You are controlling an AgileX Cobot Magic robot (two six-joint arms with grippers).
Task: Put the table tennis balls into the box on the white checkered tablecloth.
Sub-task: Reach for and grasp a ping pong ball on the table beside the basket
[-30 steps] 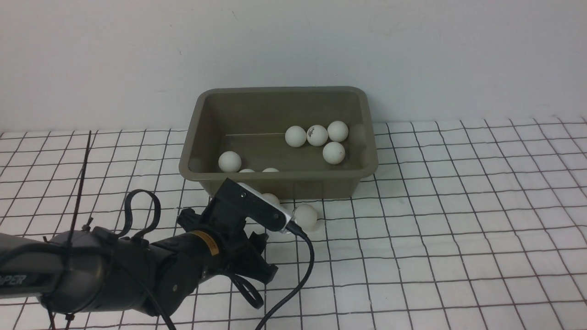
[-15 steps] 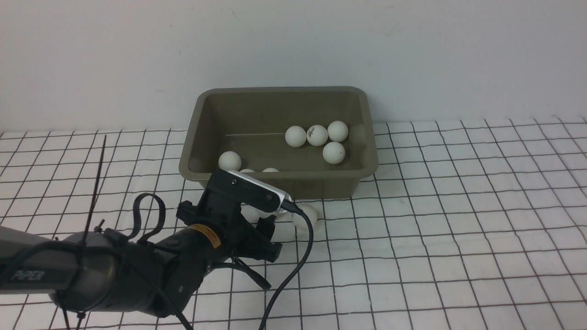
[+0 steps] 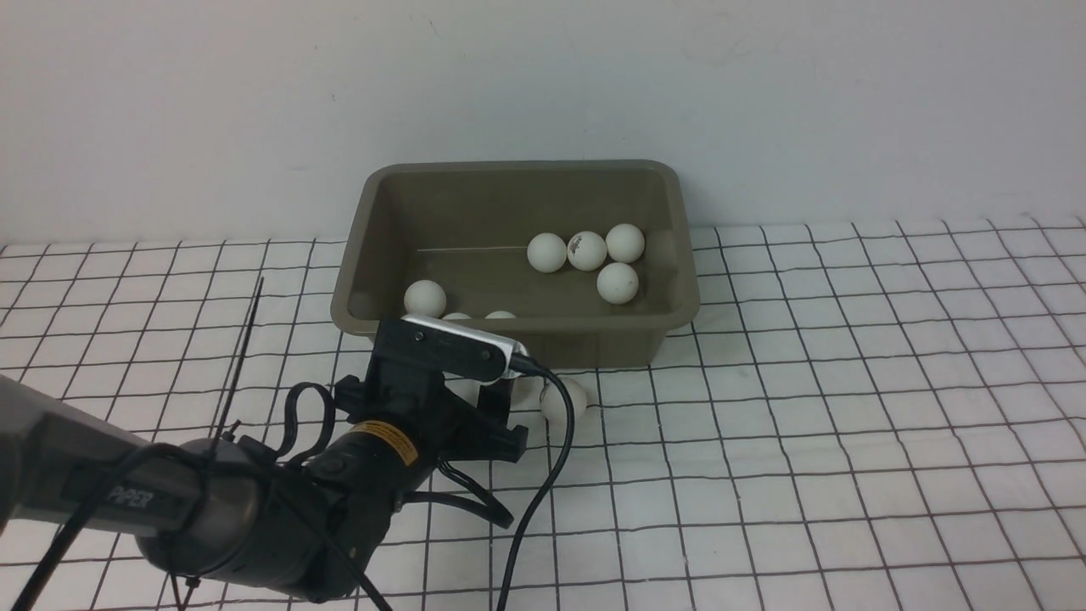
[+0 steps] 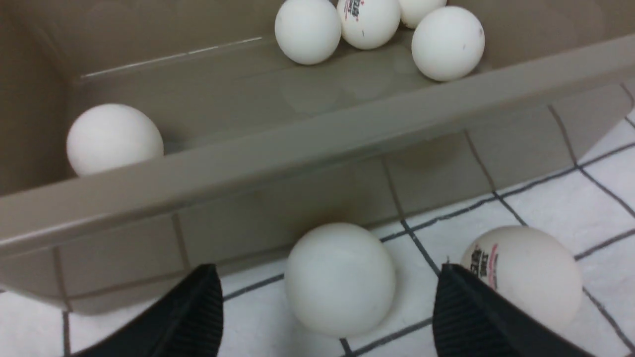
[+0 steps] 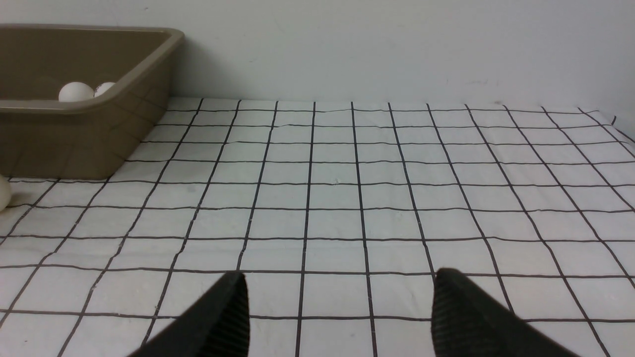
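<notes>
The olive-grey box [image 3: 519, 329] stands at the back of the white checkered tablecloth [image 3: 806, 382] and holds several table tennis balls [image 3: 617, 283]. Two more balls lie on the cloth just in front of its near wall. In the left wrist view a plain ball [image 4: 340, 277] sits between the fingers of my left gripper [image 4: 327, 267], which is open and not touching it. A logo ball [image 4: 526, 277] rests just outside one finger [image 4: 471, 317], also seen in the front view [image 3: 567, 399]. My right gripper [image 5: 340, 275] hangs open over bare cloth, holding nothing.
The box's near wall [image 4: 297, 198] rises directly behind the plain ball. My left arm [image 3: 254, 501] and its cable [image 3: 543, 484] lie over the cloth at front left. To the right of the box [image 5: 84, 104] is bare checkered cloth; a white wall stands behind.
My left wrist has swung forward and up toward the box front, and its body now covers the plain ball in the front view. The balls have not moved.
</notes>
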